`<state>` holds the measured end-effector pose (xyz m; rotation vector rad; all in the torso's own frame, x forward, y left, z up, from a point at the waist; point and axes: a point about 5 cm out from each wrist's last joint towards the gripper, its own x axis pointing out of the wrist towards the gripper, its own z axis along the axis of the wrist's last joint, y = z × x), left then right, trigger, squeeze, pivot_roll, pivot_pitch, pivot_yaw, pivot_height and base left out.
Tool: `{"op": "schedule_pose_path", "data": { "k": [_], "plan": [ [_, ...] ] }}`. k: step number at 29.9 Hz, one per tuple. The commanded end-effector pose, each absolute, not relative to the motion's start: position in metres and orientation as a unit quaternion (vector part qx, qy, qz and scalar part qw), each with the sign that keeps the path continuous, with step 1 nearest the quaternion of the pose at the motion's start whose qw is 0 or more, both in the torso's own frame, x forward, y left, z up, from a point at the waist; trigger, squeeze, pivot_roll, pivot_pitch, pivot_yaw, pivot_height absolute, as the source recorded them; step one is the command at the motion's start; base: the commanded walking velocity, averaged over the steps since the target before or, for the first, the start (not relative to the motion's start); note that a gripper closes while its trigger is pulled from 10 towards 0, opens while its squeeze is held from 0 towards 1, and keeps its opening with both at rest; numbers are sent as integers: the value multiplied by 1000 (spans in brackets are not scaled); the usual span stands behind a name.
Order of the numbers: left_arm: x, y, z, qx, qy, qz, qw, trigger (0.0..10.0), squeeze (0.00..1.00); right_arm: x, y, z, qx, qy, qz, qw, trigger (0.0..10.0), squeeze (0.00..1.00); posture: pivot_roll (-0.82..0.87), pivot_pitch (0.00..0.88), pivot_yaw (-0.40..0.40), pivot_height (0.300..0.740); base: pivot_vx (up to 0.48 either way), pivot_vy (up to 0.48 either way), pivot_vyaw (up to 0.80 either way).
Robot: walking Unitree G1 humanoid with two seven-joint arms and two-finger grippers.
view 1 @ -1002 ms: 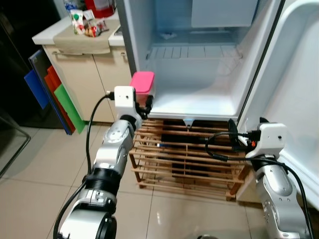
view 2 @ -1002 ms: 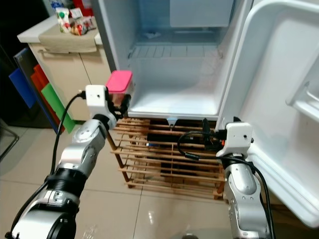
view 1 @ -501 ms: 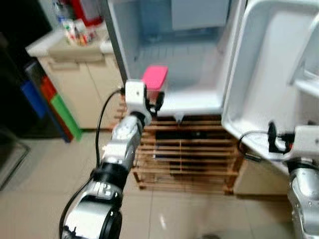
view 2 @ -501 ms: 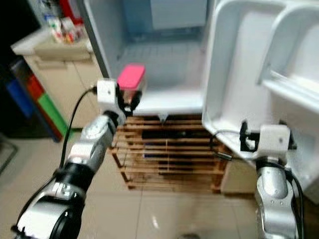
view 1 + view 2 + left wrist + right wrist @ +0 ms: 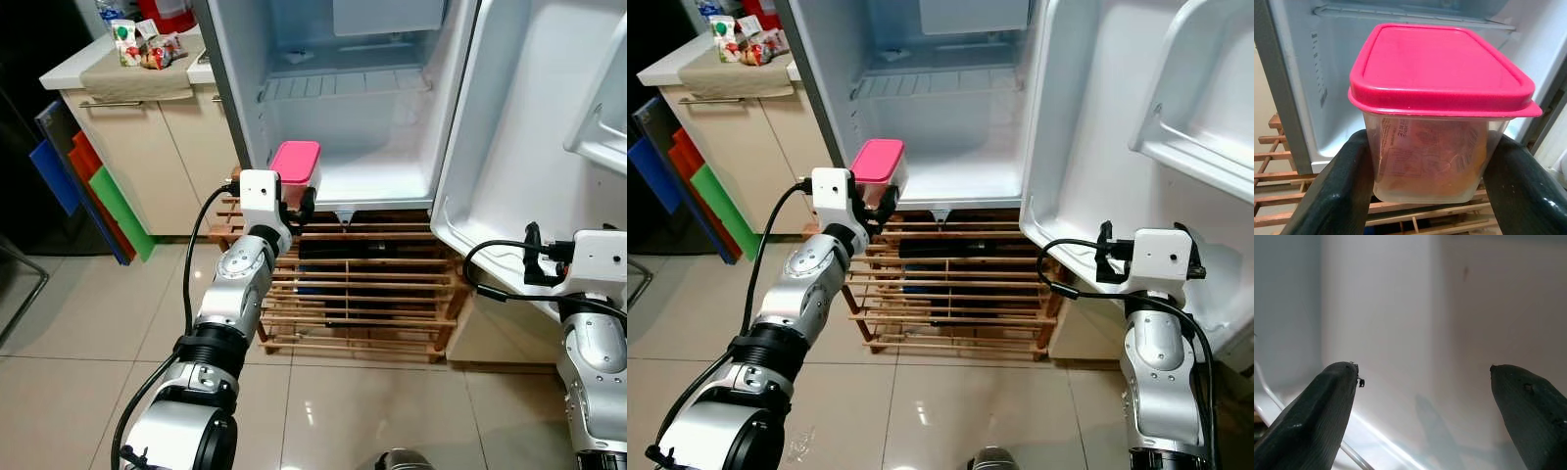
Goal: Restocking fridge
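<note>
Fridge as the landmark: one small white unit standing open on one wooden slatted rack, its door swung wide to the right. Left of the fridge stands one beige cabinet with a cloth and a few small packets on its counter; three flat coloured boards — blue, red, green — lean against the cabinet's side.

One left arm reaches up and forward from the lower left, forearm angled toward the fridge's lower left corner, its white wrist block just before the front lip. The left gripper holds one clear container with a pink lid, its two black fingers pressed against opposite sides of the tub. The container is held upright in the air just before the front left edge of the fridge's floor, still outside the opening. Orange-brown contents and a printed label show through its wall.

One right arm stands bent upward below the open door, its wrist level with the door's lower edge. The right gripper points at the door's white inner panel, its two fingers spread wide apart — nothing between them.
</note>
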<state>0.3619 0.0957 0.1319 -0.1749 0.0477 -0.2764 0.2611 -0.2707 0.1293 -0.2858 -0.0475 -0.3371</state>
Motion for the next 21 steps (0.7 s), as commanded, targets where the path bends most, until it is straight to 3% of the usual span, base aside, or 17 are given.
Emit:
{"op": "schedule_pose_path", "data": {
  "k": [1, 6, 10, 15, 21],
  "plan": [
    [363, 103, 134, -88, 17, -125, 988, 10000, 0, 264, -271, 129, -149, -26, -158, 976, 10000, 0, -227, 0, 114, 740, 0, 0, 0],
    [363, 102, 135, -68, 13, -119, 990, 10000, 0, 260, -249, 122, -131, -27, -102, 986, 10000, 0, -224, 0, 113, 740, 0, 0, 0],
    [365, 104, 132, -74, 17, -114, 991, 10000, 0, 251, -207, 126, -111, -52, -7, 992, 10000, 0, -233, 0, 111, 740, 0, 0, 0],
    [368, 98, 133, -72, 17, -118, 990, 10000, 0, 246, -194, 120, -101, -45, 20, 994, 10000, 0, -236, 0, 107, 740, 0, 0, 0],
    [376, 86, 141, -97, 13, -143, 985, 10000, 0, 243, -196, 117, -102, -34, 32, 994, 10000, 0, -250, 0, 105, 740, 0, 0, 0]
  ]
}}
